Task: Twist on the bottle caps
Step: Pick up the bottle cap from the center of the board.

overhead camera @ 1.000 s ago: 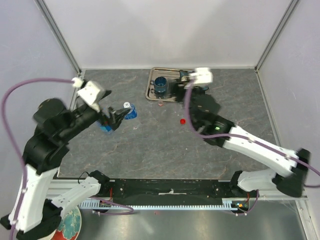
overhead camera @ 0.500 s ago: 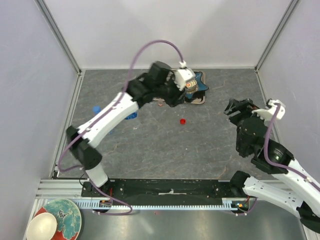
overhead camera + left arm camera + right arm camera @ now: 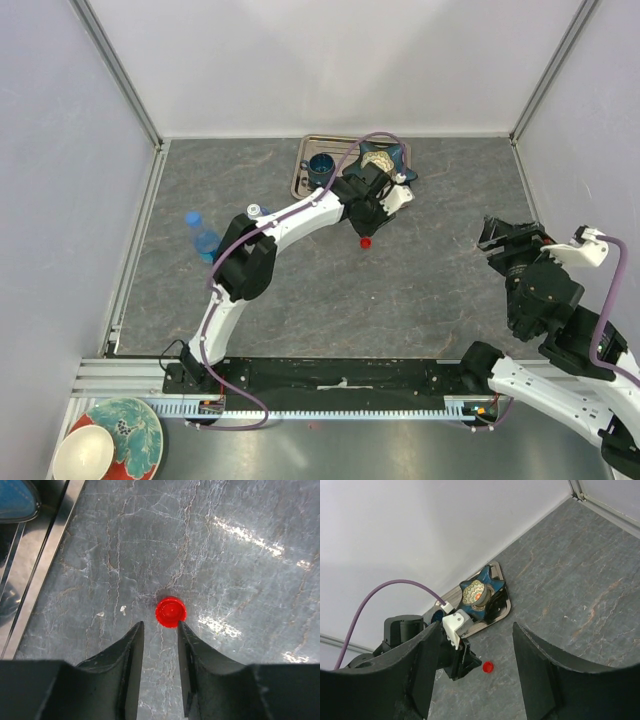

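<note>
Left gripper (image 3: 159, 625), jaws part-open and empty, hovers by 1 red cap (image 3: 171, 612) lying flat just off the metal tray's (image 3: 45, 565) near edge. The cap sits just ahead of the fingertips. Right gripper (image 3: 510, 232), open and empty, is well apart from the tray.

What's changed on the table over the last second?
The left hand swung from the bottle at the left across to the tray, then down to the red cap, fingers narrowing but holding nothing. The right hand pulled back from the tray to the right side, empty. The red cap, tray and dark blue cup stayed put.
</note>
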`<action>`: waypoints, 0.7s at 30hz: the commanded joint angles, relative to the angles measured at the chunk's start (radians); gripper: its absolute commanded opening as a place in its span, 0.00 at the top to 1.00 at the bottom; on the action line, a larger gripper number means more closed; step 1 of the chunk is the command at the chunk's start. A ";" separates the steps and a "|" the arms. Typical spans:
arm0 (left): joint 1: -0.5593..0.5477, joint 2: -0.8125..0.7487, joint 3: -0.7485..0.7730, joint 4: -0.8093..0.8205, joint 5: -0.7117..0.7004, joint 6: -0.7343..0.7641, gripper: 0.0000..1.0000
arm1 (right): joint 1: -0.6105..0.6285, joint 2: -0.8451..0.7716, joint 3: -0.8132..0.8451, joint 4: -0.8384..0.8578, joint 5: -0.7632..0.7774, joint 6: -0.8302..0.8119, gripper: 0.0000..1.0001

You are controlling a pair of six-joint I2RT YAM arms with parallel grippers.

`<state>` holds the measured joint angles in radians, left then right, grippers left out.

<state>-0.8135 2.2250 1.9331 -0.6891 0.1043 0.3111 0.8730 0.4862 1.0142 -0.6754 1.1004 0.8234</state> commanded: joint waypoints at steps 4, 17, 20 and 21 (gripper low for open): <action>-0.009 0.038 0.046 0.039 0.000 0.138 0.48 | 0.001 0.032 0.024 -0.024 -0.034 -0.009 0.33; 0.022 0.088 0.026 0.062 -0.023 0.250 0.38 | 0.001 0.020 0.006 -0.024 -0.051 -0.023 0.33; 0.043 0.090 0.026 0.049 -0.011 0.270 0.36 | 0.001 0.020 0.003 -0.024 -0.054 -0.027 0.33; 0.054 0.090 0.029 0.046 -0.003 0.270 0.35 | 0.001 0.022 0.001 -0.024 -0.056 -0.027 0.33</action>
<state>-0.7937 2.3089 1.9366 -0.6556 0.0845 0.5205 0.8730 0.5117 1.0142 -0.6979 1.0512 0.8143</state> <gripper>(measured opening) 0.641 0.667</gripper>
